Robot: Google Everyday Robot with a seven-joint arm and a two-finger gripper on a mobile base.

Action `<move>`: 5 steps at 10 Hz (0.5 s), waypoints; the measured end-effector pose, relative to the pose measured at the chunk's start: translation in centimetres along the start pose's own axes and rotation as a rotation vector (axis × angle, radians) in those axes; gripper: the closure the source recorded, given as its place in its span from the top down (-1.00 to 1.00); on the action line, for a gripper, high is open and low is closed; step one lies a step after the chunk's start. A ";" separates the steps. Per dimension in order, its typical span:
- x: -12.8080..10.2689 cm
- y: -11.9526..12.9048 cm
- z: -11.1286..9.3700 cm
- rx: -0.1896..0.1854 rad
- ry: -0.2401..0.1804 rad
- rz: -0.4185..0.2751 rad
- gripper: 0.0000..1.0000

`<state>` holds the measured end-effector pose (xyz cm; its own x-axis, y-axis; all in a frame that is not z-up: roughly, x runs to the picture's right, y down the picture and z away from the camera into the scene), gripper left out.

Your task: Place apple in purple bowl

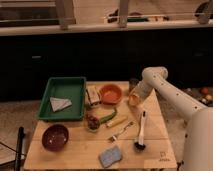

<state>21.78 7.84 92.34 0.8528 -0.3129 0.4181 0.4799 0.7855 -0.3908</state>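
Note:
The apple is a small orange-yellow fruit on the wooden table, right of the orange bowl. My gripper reaches down from the right and sits right over the apple, hiding its top. The purple bowl is dark maroon and stands empty at the table's front left corner, far from the gripper.
An orange bowl is beside the apple, with a dark cup behind it. A green tray holding a grey cloth stands at back left. A yellow corn-like piece, a fork, a black brush and a blue sponge lie mid-table.

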 end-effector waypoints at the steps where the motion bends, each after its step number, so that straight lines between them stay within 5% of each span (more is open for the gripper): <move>1: -0.2 0.2 -0.3 -0.007 0.002 -0.001 -0.92; 5: -2.1 -0.5 -3.0 -0.028 0.031 -0.044 -1.00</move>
<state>20.38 6.50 89.25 0.8363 -0.3642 0.4098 0.5227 0.7552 -0.3955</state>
